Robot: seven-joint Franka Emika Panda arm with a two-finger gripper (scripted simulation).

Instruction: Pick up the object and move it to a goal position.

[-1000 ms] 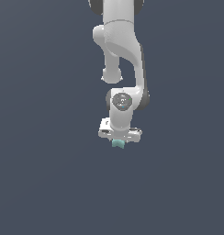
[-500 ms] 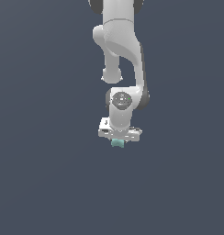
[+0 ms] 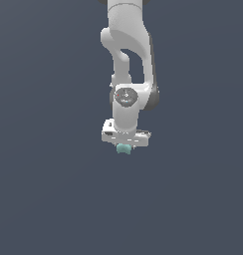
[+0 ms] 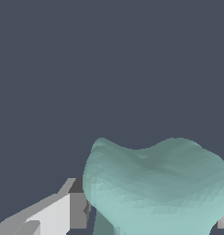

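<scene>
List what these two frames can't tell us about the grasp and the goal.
- Contact between fingers and the small matte teal star-shaped block: exterior view, too small, tucked under the white gripper.
- Block's full shape: wrist view, its lower part is cut off by the picture's edge.
- Second finger: wrist view, only one finger shows clearly.
- Goal position: no marker in either view.
- Arm base: exterior view, cut off at the picture's upper edge.

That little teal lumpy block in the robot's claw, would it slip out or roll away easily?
Probably not. The teal block looks matte rather than glossy, so the fingers likely grip it well. Its lobed, cross-like shape should stop it rolling. It keeps its form in the gripper, so it seems stiff.
</scene>
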